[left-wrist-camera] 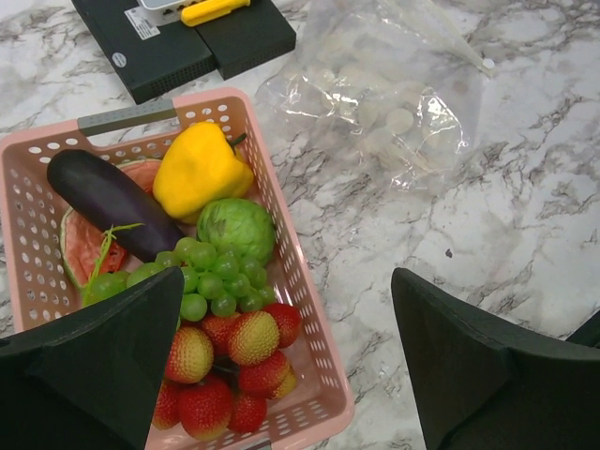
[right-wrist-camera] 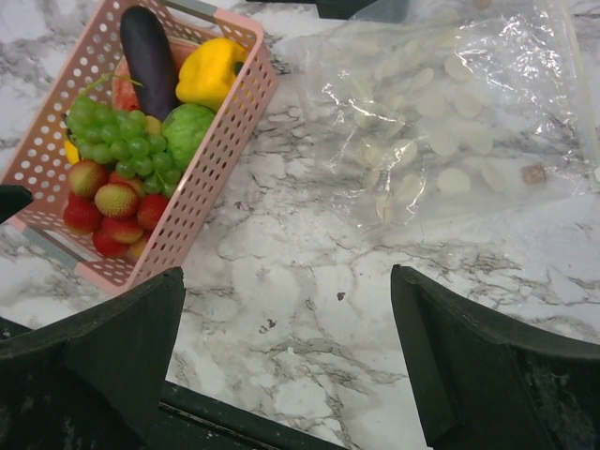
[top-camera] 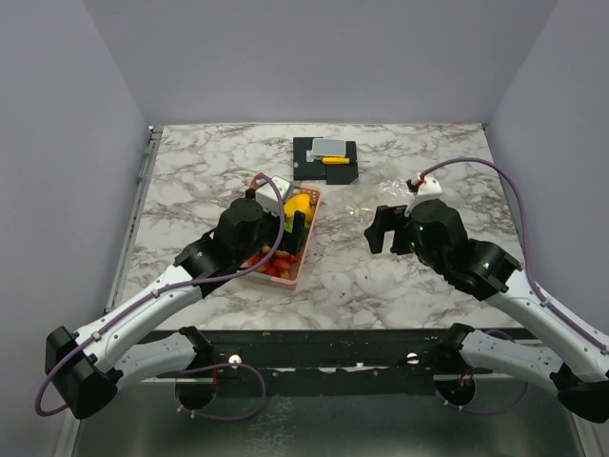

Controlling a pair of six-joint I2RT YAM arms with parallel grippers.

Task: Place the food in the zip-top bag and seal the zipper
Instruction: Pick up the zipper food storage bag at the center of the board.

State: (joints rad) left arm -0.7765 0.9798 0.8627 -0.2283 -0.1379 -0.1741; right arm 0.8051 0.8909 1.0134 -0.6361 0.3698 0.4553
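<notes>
Both my hands are released and empty. The left hand (left-wrist-camera: 286, 281) hangs over the pink basket (left-wrist-camera: 309, 319), and the right hand (right-wrist-camera: 288, 281) over bare worktop (right-wrist-camera: 281, 244) beside the zip-top bag (right-wrist-camera: 441, 122). The food is heaped in the basket: yellow pepper (left-wrist-camera: 199, 169), aubergine (left-wrist-camera: 108, 202), grapes (left-wrist-camera: 202, 281), strawberries (left-wrist-camera: 234, 366). It looks light, hard and slick, so I'd pinch the pepper across its bulge. The bag lies flat, limp and crinkly — take an edge, not the middle. The basket walls crowd the food, but between basket and bag there's open room.
</notes>
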